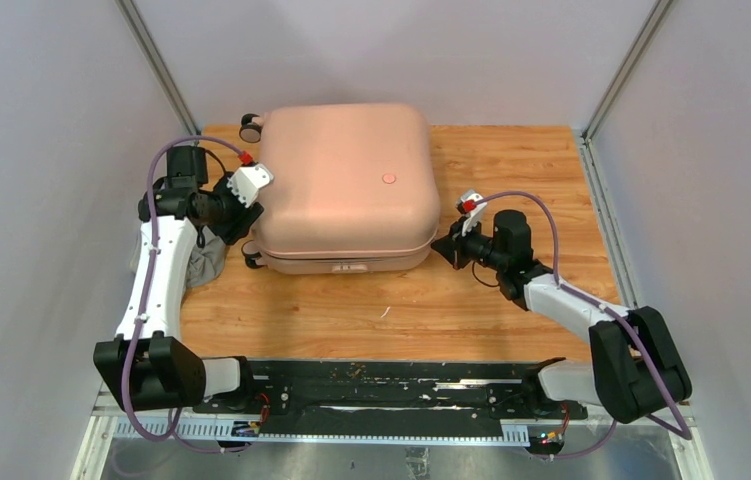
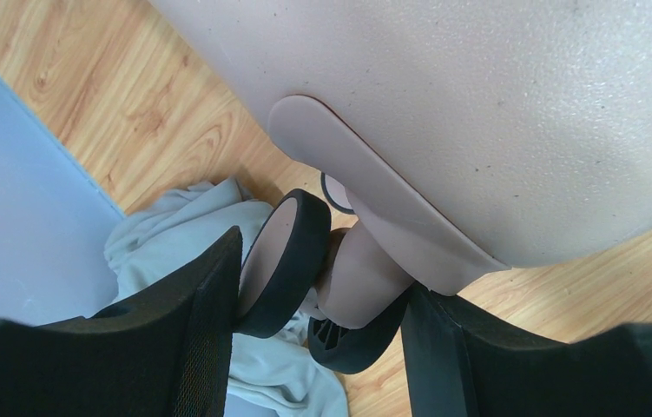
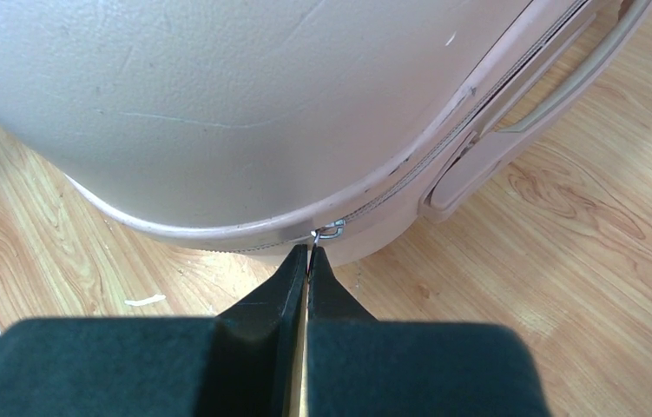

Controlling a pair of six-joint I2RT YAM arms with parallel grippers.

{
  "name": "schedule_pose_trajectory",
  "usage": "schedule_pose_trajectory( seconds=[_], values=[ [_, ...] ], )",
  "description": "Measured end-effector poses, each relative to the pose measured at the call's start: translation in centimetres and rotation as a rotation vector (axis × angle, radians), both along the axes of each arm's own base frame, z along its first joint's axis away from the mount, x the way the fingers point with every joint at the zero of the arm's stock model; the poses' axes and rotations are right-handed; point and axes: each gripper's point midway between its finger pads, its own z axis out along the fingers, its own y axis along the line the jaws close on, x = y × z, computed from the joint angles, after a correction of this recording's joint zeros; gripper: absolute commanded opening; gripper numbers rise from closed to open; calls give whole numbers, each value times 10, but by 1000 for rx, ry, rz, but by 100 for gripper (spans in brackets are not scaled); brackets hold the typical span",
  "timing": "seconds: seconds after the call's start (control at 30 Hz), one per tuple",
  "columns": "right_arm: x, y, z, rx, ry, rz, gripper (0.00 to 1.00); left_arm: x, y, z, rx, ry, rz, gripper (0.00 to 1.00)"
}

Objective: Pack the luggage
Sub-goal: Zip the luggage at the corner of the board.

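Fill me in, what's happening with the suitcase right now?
Both arms are on the closed pink suitcase, which lies flat on the table. The left gripper is closed around a wheel at its near left corner, apparently bracing it. The right gripper is shut on the zipper pull at the near right corner. A grey cloth lies outside the case by the left arm.

Closed pale pink hard-shell luggage (image 1: 346, 185), flat on the wooden table (image 1: 511, 300).

Wooden table (image 1: 511, 300) between pale grey walls (image 1: 41, 150)
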Motion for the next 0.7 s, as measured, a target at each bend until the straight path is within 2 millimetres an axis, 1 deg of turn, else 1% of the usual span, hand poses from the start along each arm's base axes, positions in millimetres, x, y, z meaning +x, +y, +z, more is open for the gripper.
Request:
schedule_pose_trajectory(
  seconds=[0.1,0.17,0.3,0.37,0.5,0.57,0.63,0.7],
  values=[
    [-5,2,1,-3,6,9,0,0,0,0,5,3,4,0],
    [-15,8,1,-8,20,35,0,0,-1,0,12,2,5,0],
    [-43,33,1,-20,45,125,0,1,0,2,38,3,10,0],
    [-55,47,5,-21,46,175,0,1,0,5,45,9,10,0],
    [-61,58,15,-11,32,207,0,2,-5,8,38,10,8,0],
    [-81,78,18,4,57,299,0,1,-12,8,14,14,5,0],
    [-102,96,17,5,76,379,0,0,-25,8,-38,22,-5,0],
    [-117,111,12,-7,96,430,0,-1,-41,10,-110,30,-15,0]
  ],
)
